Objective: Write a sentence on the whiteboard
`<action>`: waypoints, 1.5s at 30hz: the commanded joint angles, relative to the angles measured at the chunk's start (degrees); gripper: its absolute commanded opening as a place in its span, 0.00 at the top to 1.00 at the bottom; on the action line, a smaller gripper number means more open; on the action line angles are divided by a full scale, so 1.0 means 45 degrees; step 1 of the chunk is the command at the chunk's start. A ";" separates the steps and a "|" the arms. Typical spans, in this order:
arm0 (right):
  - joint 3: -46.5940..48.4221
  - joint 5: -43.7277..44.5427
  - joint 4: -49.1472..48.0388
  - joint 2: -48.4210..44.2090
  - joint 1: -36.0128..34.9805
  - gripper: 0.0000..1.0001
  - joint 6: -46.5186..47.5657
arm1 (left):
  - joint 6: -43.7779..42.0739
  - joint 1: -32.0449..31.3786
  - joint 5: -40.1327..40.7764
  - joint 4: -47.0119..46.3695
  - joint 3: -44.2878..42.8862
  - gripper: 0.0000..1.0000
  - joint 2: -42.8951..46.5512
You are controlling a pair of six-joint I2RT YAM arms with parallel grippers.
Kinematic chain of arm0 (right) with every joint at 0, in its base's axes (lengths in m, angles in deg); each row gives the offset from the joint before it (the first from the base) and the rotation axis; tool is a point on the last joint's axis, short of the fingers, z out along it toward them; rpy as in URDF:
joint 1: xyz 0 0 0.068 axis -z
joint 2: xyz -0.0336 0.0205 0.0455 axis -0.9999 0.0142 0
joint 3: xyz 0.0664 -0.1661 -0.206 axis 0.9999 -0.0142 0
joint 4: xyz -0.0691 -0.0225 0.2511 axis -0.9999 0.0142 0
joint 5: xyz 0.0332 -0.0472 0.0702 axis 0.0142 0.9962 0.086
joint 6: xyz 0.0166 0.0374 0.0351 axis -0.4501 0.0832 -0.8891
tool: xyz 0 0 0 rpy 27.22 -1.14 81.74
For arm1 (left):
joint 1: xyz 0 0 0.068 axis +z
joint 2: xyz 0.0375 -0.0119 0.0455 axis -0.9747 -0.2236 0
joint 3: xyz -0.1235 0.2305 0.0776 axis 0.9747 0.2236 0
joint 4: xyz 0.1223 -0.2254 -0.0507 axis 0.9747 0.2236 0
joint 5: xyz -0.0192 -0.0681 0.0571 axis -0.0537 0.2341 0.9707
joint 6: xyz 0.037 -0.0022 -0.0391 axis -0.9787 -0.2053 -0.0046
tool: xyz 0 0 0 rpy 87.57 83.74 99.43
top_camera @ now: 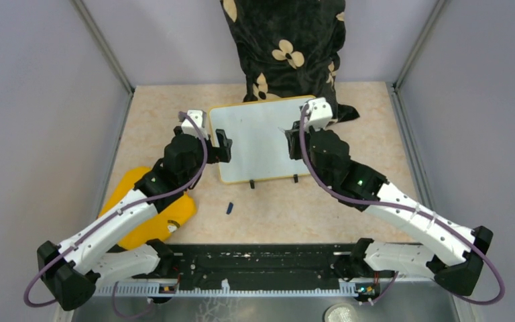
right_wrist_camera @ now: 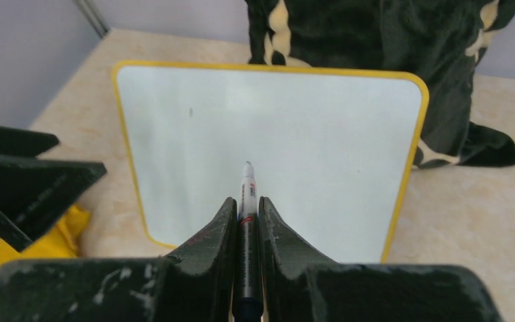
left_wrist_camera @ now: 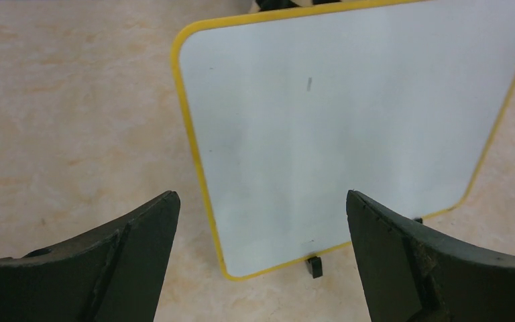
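One whiteboard (top_camera: 258,137), long axis left-right; L gripper (left_wrist_camera: 261,196) spread wide, R gripper (right_wrist_camera: 246,201) pinching marker (right_wrist_camera: 247,182), tip twd it.

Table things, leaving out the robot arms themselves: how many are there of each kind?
whiteboard: 1
marker: 1
cloths: 2, the yellow cloth and the dark flowered cloth
small blue piece lying loose in front of the board: 1
Total: 5
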 commanded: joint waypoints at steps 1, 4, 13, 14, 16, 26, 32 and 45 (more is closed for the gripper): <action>0.0412 0.1580 -0.0034 0.0265 -0.0222 1.00 0.0829 | 0.0841 -0.0014 0.2658 0.1598 -0.1166 0.01 -0.0472; 0.0219 0.1454 -0.0459 0.0337 -0.0212 1.00 0.0865 | 0.0010 -0.0013 0.2914 0.1207 -0.0837 0.01 -0.0428; -0.1018 0.0245 -0.1850 0.0095 -0.0219 1.00 0.0806 | -0.2030 0.0482 0.2455 -0.0107 0.0091 0.01 0.0073; -0.1124 0.0200 -0.1931 0.0036 -0.0227 1.00 0.0779 | -0.1932 0.0809 0.1845 -0.0356 0.0184 0.01 0.0145; -0.1253 0.0023 -0.2008 -0.0035 -0.0222 1.00 0.0807 | -0.1217 0.2243 0.0010 -0.0274 0.0061 0.01 -0.0030; -0.1773 -0.0574 -0.2502 -0.0428 -0.0222 1.00 0.0876 | 0.2671 0.6313 -0.6575 -0.3057 0.1395 0.01 -0.0332; -0.2038 -0.0792 -0.2720 -0.0587 -0.0222 1.00 0.0795 | 0.2946 0.6394 -0.6890 -0.4774 0.2157 0.01 -0.0503; -0.2632 -0.1531 -0.3106 -0.0812 -0.0215 1.00 0.0495 | 0.2397 0.6394 -0.7693 -0.6829 0.3832 0.01 -0.1086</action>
